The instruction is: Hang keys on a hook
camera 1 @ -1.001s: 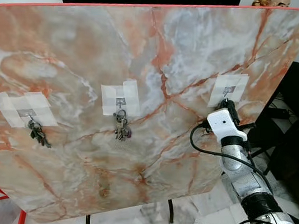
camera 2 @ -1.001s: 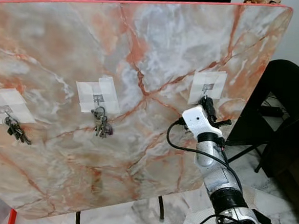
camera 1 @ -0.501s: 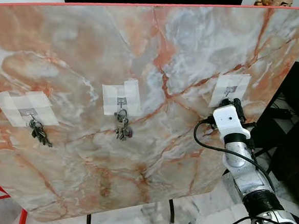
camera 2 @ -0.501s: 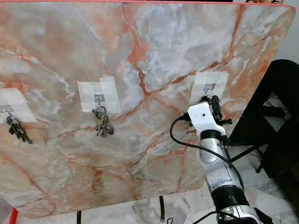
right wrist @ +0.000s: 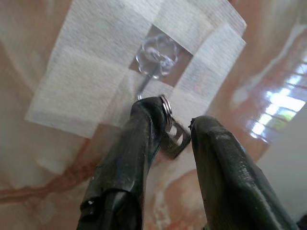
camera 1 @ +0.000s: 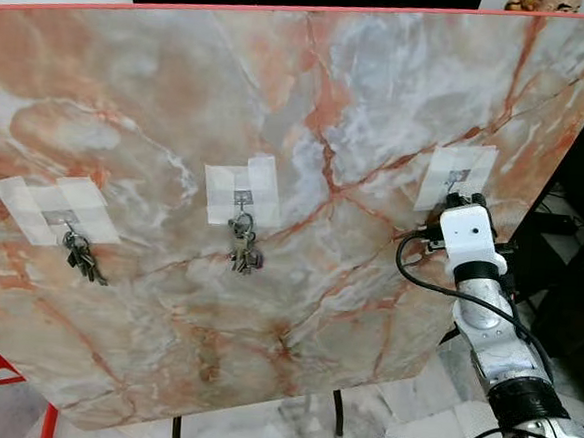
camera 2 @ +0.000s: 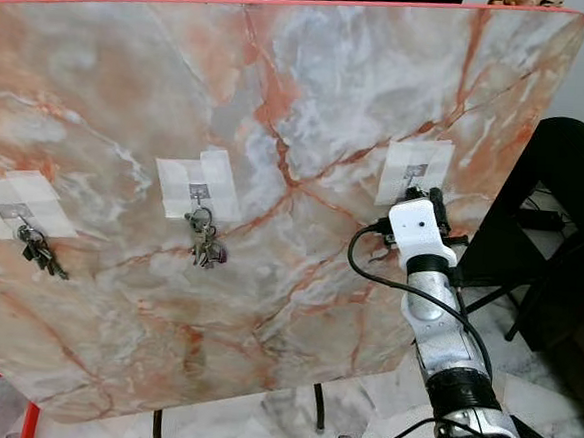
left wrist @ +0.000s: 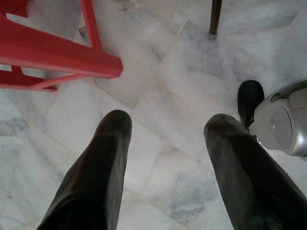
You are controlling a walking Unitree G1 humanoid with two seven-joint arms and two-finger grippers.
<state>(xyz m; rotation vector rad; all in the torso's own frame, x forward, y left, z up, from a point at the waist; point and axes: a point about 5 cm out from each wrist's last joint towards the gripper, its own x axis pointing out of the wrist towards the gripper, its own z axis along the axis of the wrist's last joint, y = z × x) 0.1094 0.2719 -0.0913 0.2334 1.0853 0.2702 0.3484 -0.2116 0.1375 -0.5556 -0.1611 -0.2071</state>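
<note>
- Over the last second the right gripper (right wrist: 168, 129) moves up the marble board (camera 1: 310, 100) and now sits just under the taped hook (right wrist: 156, 55) on the right.
- Its fingers pinch the keys (right wrist: 173, 136); the key ring (right wrist: 165, 103) is just below the hook's prong, not over it yet.
- Looks like final approach: lift, loop, let go.
- Left gripper (left wrist: 165, 143) hangs spread over the floor.
- The other two hooks already carry keys.

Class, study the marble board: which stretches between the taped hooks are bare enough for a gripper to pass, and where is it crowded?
Bare marble lies between the left keys and the middle keys, and between those and the right hook. The board above all three patches is bare too. It is crowded at the right hook, where the right gripper holds keys just below it.
</note>
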